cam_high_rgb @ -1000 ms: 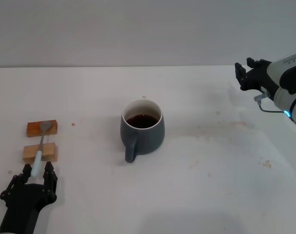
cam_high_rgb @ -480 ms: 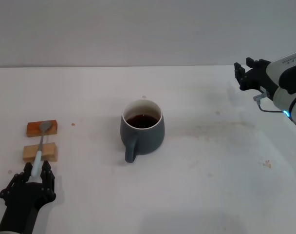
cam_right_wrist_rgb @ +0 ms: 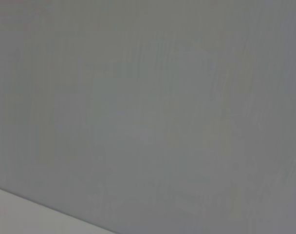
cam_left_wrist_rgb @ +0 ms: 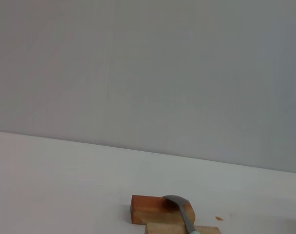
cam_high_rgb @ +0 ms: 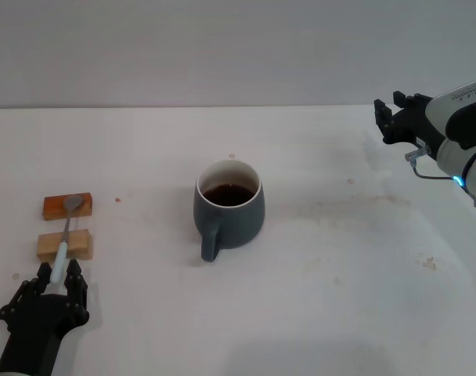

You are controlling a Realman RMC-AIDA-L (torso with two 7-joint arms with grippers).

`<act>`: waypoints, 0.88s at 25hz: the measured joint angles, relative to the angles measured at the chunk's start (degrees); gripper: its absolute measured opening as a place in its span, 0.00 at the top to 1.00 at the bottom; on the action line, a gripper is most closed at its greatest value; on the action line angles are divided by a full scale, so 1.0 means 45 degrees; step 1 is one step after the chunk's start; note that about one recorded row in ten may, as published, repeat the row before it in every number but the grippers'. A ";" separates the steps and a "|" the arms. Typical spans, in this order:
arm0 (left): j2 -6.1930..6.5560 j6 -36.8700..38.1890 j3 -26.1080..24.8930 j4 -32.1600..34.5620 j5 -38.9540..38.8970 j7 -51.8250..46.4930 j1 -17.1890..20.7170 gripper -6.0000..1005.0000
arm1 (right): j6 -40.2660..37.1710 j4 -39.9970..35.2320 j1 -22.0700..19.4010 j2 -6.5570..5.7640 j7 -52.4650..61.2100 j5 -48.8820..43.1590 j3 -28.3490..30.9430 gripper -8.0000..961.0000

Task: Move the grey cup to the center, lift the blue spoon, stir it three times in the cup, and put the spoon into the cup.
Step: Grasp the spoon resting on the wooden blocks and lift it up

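The grey cup (cam_high_rgb: 228, 205) stands mid-table with dark liquid inside and its handle towards me. The blue spoon (cam_high_rgb: 64, 239) lies across two small wooden blocks at the left, its metal bowl on the far block. Its neck and bowl also show in the left wrist view (cam_left_wrist_rgb: 179, 204). My left gripper (cam_high_rgb: 58, 272) is low at the near left, its fingers on either side of the end of the spoon's pale handle with a small gap. My right gripper (cam_high_rgb: 390, 116) hangs open and empty above the table's far right.
The far orange-brown block (cam_high_rgb: 67, 207) and the nearer pale block (cam_high_rgb: 64, 244) hold the spoon off the white table (cam_high_rgb: 340, 258). Small brown specks dot the table at the right. A grey wall stands behind.
My left gripper's fingers have drawn closer together around the spoon's handle end. The right gripper has drifted slightly up and left. The cup and spoon have not moved.
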 joint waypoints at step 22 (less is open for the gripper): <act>-0.0016 -0.0006 0.0020 0.0167 -0.0131 -0.0001 -0.0028 0.70 | 0.0085 0.0064 -0.0051 0.0022 0.0000 -0.0001 -0.0091 0.68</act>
